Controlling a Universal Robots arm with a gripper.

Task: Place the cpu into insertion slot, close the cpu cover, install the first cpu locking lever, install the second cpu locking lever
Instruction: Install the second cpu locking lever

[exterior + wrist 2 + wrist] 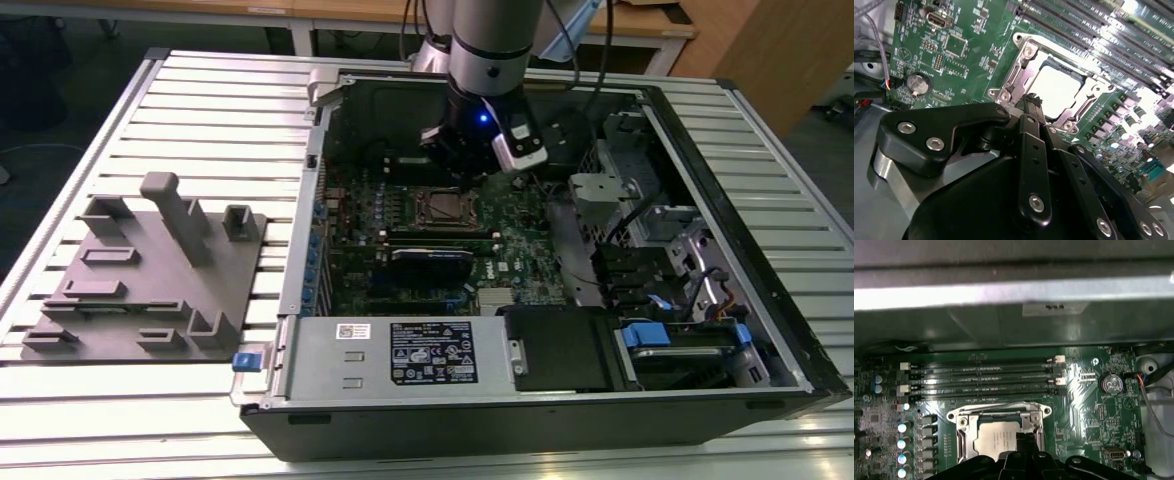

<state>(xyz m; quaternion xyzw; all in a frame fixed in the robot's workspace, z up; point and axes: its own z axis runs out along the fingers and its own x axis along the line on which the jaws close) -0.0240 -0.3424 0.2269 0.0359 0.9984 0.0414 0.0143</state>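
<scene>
Gripper (1032, 102) down at the insertion slot's (1019, 75) rim, fingers pinched together, holding nothing. The cpu (1056, 90) sits in the slot, cpu cover (1081, 102) closed over it.

The circuit board (461, 235) is deep green, speckled with small silver and black parts, and in the first wrist view a column of pale blue-topped capacitors (902, 442) runs along it. The cpu (1056, 90) shows a pale silver-grey top, framed by the silvery cpu cover (1026, 65). The memory slots (979, 380) are black with white end clips. The gripper (1031, 107) is matt black with bright silver screws (a small blue light glows on the arm above it). The case (747, 250) is black, the slatted table (214, 120) pale grey, the fixture block (147, 280) at the exterior view's left a dull grey.
</scene>
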